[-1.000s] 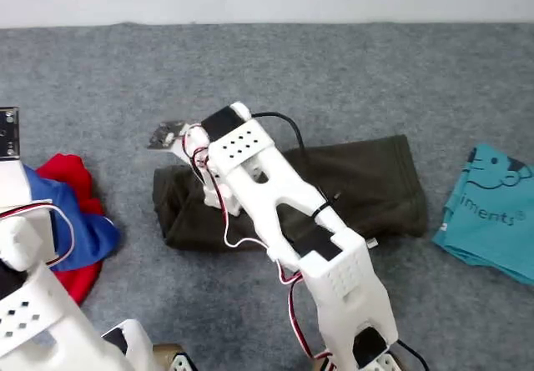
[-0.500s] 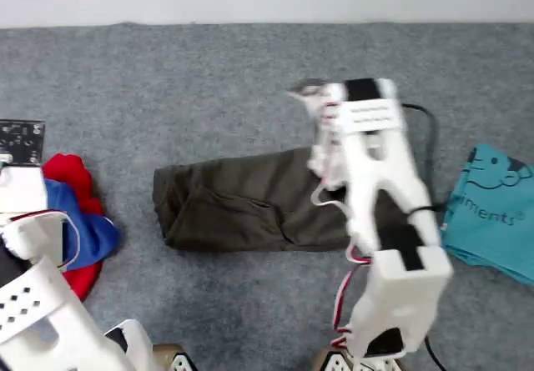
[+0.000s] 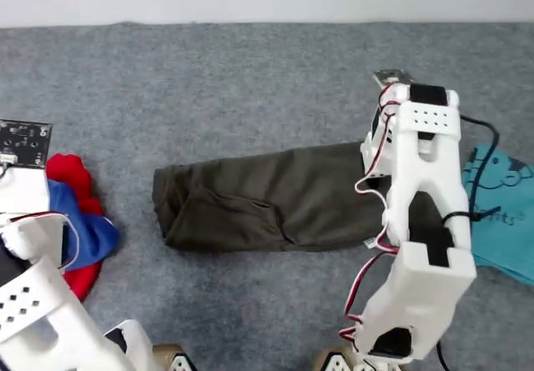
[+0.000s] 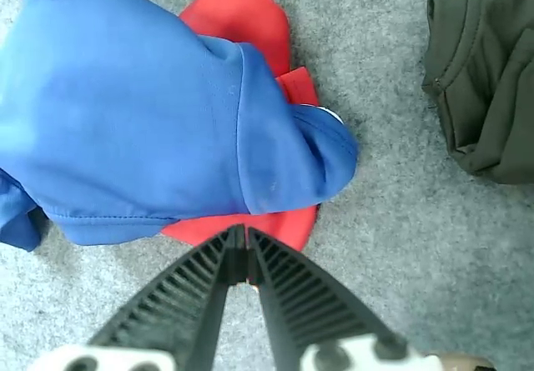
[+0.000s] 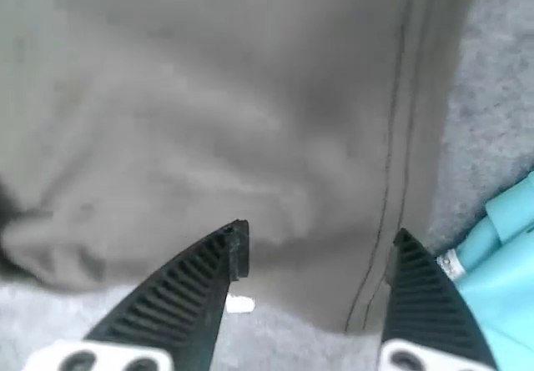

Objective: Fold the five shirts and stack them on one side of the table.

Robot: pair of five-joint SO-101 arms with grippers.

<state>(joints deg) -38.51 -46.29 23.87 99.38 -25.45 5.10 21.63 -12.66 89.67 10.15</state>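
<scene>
Nearest, the left gripper [image 4: 240, 236] hangs with its jaws pressed together and nothing between them, over the edge of the red shirt [image 4: 250, 21]. The blue shirt [image 4: 125, 112] lies bunched on top of it. Mid-table, the olive shirt [image 3: 267, 200] lies folded lengthwise. The right gripper [image 5: 319, 236] stands with jaws apart above its hemmed end, just beside the teal shirt [image 3: 505, 238]. Beyond lies grey table [image 3: 250, 71].

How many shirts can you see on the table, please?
4: an olive shirt mid-table, a blue shirt lying on a red shirt at the left, a teal shirt at the right. More may be hidden.
</scene>
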